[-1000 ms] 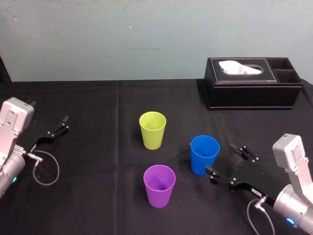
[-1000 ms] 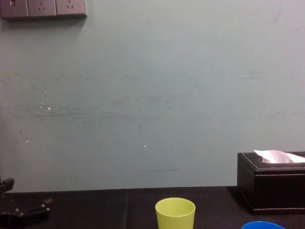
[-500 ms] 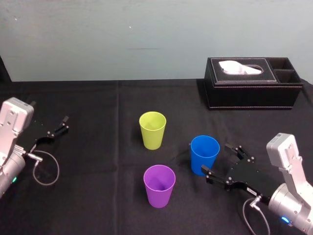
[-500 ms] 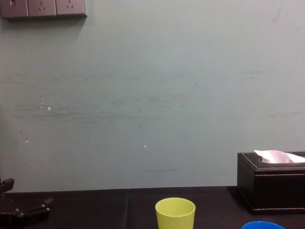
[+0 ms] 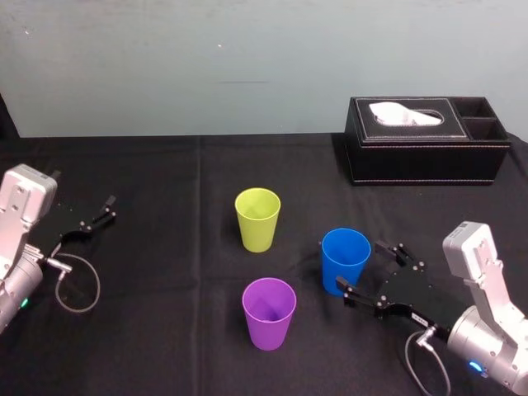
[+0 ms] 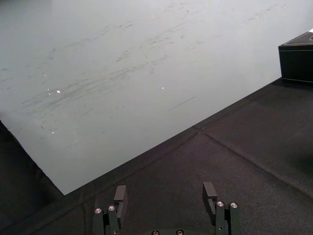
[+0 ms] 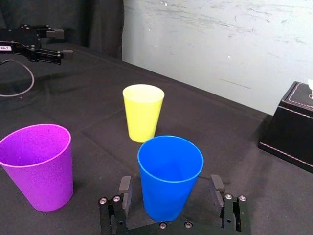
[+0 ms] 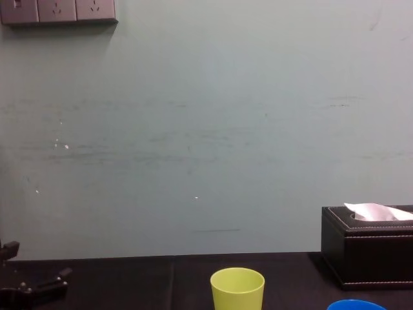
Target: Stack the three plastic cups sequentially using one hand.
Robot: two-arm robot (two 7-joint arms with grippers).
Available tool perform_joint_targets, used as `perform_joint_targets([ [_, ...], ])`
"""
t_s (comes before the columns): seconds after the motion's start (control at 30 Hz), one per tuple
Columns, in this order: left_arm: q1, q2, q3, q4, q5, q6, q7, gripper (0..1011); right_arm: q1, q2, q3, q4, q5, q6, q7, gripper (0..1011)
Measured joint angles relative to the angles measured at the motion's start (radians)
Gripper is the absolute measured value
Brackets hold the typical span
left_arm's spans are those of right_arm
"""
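Three plastic cups stand upright on the black cloth. The yellow-green cup (image 5: 257,219) (image 7: 143,112) (image 8: 237,289) is farthest back, the purple cup (image 5: 269,313) (image 7: 36,166) nearest the front, and the blue cup (image 5: 345,257) (image 7: 170,171) to the right. My right gripper (image 5: 361,270) (image 7: 170,193) is open, one finger on each side of the blue cup's lower half, with gaps to the cup wall. My left gripper (image 5: 92,214) (image 6: 165,196) rests open and empty at the far left of the table.
A black tissue box (image 5: 425,140) (image 8: 368,248) with a white tissue sits at the back right, against the pale wall. A grey cable loop (image 5: 78,285) lies beside the left arm. Bare cloth lies between the cups and the left arm.
My right gripper has slid left towards the blue cup, so its open fingers now flank the cup. The cups and the left arm have stayed put.
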Motion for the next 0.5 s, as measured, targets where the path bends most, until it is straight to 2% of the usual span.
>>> perform_joint_targets([
  [0.5,0.0,0.0,0.0,0.0,0.0,0.0,0.0,1010,0.031,-0.021,-0.017,0.028,-0.014,0.01,0.006,1003],
])
